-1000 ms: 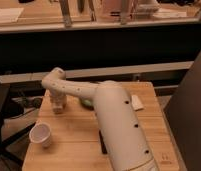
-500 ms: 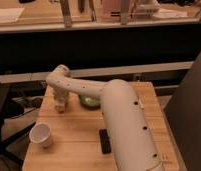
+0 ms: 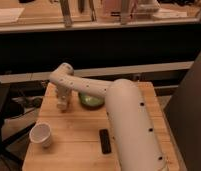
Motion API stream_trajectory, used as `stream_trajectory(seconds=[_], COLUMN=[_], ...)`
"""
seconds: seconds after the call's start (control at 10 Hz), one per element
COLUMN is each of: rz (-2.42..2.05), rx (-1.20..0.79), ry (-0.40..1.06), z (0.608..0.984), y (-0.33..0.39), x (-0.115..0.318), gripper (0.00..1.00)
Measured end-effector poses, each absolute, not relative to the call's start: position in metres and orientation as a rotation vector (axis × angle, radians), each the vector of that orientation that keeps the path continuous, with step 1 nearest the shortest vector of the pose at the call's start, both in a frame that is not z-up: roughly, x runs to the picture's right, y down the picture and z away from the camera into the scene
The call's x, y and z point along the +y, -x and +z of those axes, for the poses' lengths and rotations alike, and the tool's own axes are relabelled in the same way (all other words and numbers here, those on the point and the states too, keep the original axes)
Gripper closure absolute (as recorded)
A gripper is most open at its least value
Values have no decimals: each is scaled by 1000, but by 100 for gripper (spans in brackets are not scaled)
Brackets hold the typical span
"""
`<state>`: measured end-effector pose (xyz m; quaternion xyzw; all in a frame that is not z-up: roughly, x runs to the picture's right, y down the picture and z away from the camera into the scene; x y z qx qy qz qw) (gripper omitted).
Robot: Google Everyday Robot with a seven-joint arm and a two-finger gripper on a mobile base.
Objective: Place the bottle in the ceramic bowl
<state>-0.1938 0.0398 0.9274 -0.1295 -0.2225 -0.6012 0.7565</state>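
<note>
The ceramic bowl (image 3: 92, 101) is green and stands at the back middle of the wooden table (image 3: 74, 145). My white arm crosses over its right side and hides part of it. My gripper (image 3: 62, 103) points down at the table just left of the bowl, near the back left corner. A pale shape at the gripper's lower end may be the bottle, but I cannot make it out from the gripper itself.
A white paper cup (image 3: 41, 134) stands at the front left of the table. A small black flat object (image 3: 105, 141) lies at the front middle, beside my arm. A dark counter runs behind the table. A dark chair is at the left edge.
The gripper has shifted a little to the right, toward the bowl, and the arm has swung with it. The cup and the black object have not moved.
</note>
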Motion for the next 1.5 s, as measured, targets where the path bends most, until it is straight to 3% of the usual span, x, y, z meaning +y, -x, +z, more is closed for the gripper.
stream_trajectory(seconds=[1.5], rz=[-1085], rx=[-452], ry=[273], z=[924], y=[44], x=[6], gripper=[100])
